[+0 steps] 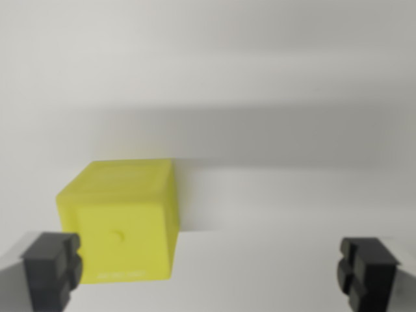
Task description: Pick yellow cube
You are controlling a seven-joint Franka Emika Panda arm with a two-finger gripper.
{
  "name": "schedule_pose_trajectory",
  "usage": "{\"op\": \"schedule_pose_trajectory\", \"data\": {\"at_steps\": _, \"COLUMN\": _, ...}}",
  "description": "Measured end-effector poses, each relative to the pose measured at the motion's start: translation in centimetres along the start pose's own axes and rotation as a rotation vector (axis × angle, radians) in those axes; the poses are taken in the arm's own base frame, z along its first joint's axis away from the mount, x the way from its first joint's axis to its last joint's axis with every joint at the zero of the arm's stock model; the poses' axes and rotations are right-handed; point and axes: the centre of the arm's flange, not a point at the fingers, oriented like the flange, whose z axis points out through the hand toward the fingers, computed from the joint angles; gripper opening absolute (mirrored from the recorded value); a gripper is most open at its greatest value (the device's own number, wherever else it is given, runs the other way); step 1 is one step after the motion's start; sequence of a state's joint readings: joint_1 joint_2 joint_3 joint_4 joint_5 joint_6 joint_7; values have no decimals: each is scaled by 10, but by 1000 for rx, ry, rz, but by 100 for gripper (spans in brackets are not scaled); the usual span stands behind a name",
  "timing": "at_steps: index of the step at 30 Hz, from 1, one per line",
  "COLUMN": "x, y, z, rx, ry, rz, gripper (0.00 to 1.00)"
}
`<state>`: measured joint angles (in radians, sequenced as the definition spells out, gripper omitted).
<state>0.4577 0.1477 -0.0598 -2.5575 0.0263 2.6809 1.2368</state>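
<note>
Nearest the camera, the claw shows as two dark grey fingertips low in the wrist view, one at the lower left corner and the other at the lower right. They stand far apart, so the claw is spread wide, and nothing is held between them. Each fingertip is blocky, with a ribbed or notched face, though the picture is soft and the fine detail is hard to make out.

Just beyond the fingertips sits the yellow cube. It lies inside the span of the claw but well off centre, close against the left fingertip, whose inner edge overlaps the cube's lower left corner in the picture; whether the two actually touch cannot be told. A broad stretch of bare surface separates the cube from the right fingertip. The cube is turned slightly, so that its front face, a narrow right side face and its top all show. The front face carries a small round dimple near its middle and a faint pale marking along its lower edge, too blurred to read.

The cube rests on a plain white surface. Farther back, a wide soft grey shadow band crosses that surface behind the cube, and beyond it the background fades to even pale grey.
</note>
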Motion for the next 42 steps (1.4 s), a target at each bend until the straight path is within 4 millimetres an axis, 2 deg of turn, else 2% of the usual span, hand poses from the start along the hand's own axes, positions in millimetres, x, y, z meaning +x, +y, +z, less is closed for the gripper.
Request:
{"op": "schedule_pose_trajectory", "data": {"at_steps": 21, "x": -62, "y": -4, "z": 43, "rx": 19, "ry": 9, "rz": -13, "gripper": 100}}
{"op": "schedule_pose_trajectory", "data": {"at_steps": 29, "x": -64, "y": -4, "z": 47, "rx": 19, "ry": 10, "rz": -12, "gripper": 100}}
{"op": "schedule_pose_trajectory", "data": {"at_steps": 42, "x": -63, "y": -4, "z": 79, "rx": 20, "ry": 10, "rz": -12, "gripper": 100}}
